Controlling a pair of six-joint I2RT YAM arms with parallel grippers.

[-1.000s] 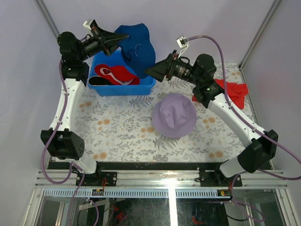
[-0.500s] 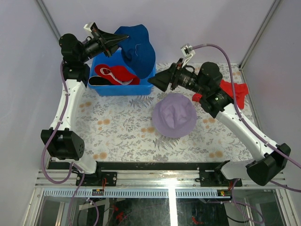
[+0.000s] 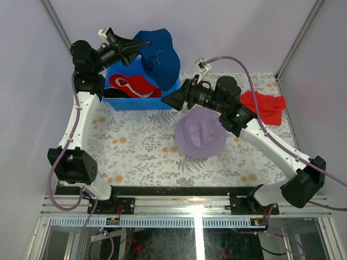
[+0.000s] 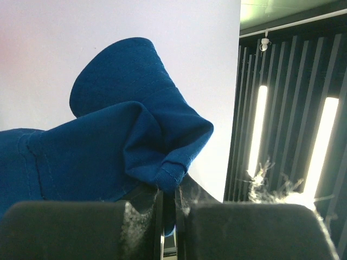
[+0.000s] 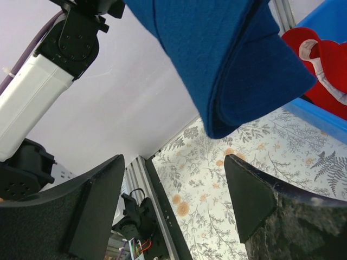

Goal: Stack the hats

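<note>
Three hats plainly seen: one navy blue hat (image 3: 160,54), raised above the blue bin (image 3: 145,101); one red hat (image 3: 138,83), inside the bin; one lavender hat (image 3: 200,134), lying to the right of the bin and nearer the camera; one dark piece (image 3: 111,93) beside the red hat inside the bin, kind unclear; one bin; one flat red cloth (image 3: 265,105), well to the right of the bin; one floral table (image 3: 135,157) under the bin; two arms, left arm (image 3: 80,122) and right arm (image 3: 274,145); two grippers, left gripper (image 3: 140,47) above the bin, right gripper (image 3: 165,100) just off the bin's right front corner.
</note>
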